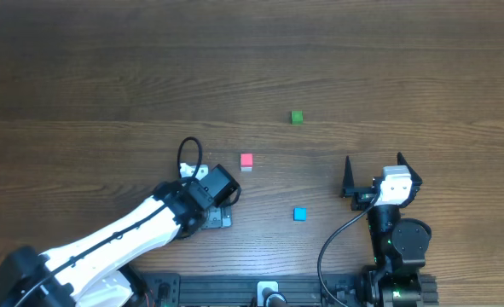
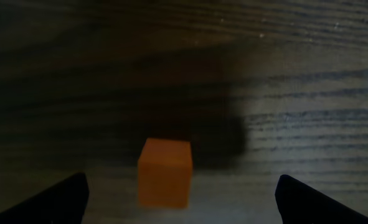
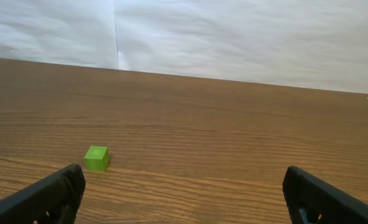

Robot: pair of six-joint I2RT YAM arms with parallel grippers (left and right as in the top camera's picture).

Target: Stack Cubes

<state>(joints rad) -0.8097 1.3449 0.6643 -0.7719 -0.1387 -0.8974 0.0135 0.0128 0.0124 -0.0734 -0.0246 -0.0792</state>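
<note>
Centre the left gripper (image 2: 181,198), spread wide and empty, over the orange cube (image 2: 165,173) sitting on the table (image 1: 107,68) between its fingers. Lower squarely and close gently on flat faces. Target the orange cube. Leave the right gripper (image 1: 374,176), wide open and empty, beside the blue cube (image 1: 299,214).

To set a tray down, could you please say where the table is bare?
Free: the table strip beyond the green cube, and the far left. Crowded: the middle, among pink cube, blue cube and the left arm.

Far cube (image 1: 297,117) behind middle cube (image 1: 246,159), near cube (image 1: 299,214) before both, fourth cube (image 2: 165,177) under left tool (image 2: 182,190)
</note>
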